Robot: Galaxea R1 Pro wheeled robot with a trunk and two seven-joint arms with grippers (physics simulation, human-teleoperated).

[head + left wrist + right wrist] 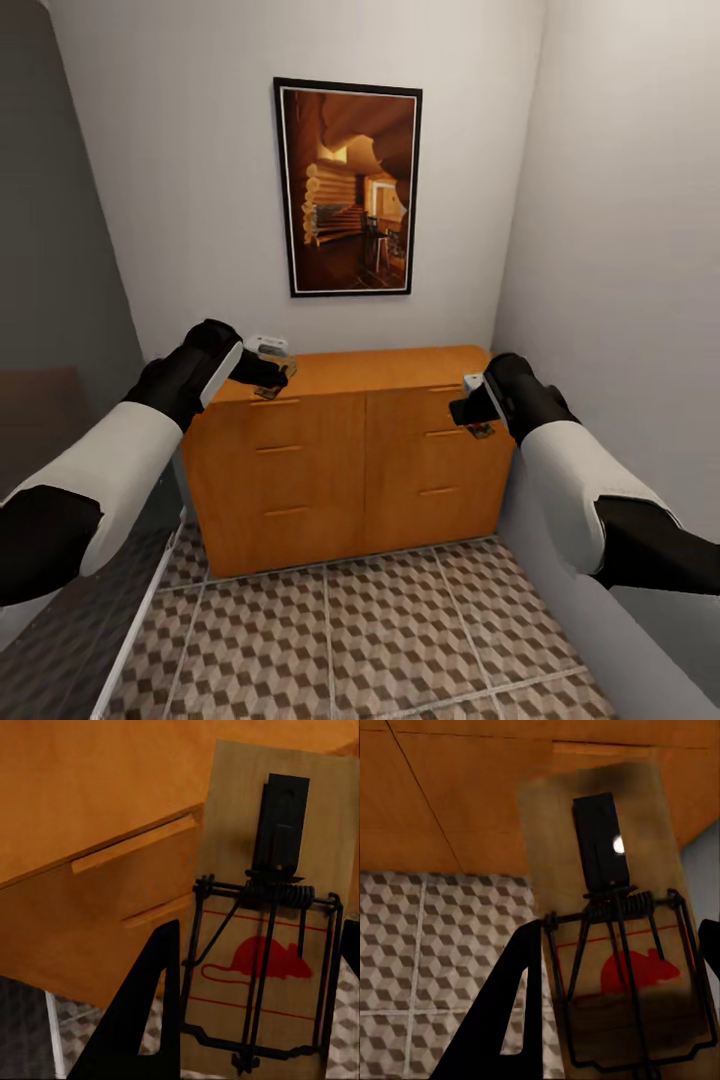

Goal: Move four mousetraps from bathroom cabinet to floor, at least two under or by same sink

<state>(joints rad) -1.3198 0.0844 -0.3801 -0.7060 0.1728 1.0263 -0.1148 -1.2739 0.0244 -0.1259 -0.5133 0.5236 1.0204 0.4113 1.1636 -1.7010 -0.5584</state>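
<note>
The orange-brown cabinet [350, 450] stands against the far wall, its drawers closed. My left gripper [272, 378] hovers at the cabinet's top left corner, shut on a mousetrap [270, 945], a small wooden board with a black spring bar and a red mouse print. My right gripper [472, 412] hangs in front of the cabinet's upper right drawers, shut on a second mousetrap [611, 945]. Black fingers [142, 1020] [506, 1012] flank each board. The bathroom floor [400, 620] of cube-patterned tiles spreads below. The other mousetraps are out of view.
A framed picture [348, 188] hangs above the cabinet. A white wall [620, 300] closes in on the right, touching the cabinet's side. On the left a dark grey panel [60, 300] and a white-edged glass-like surface [130, 620] narrow the space.
</note>
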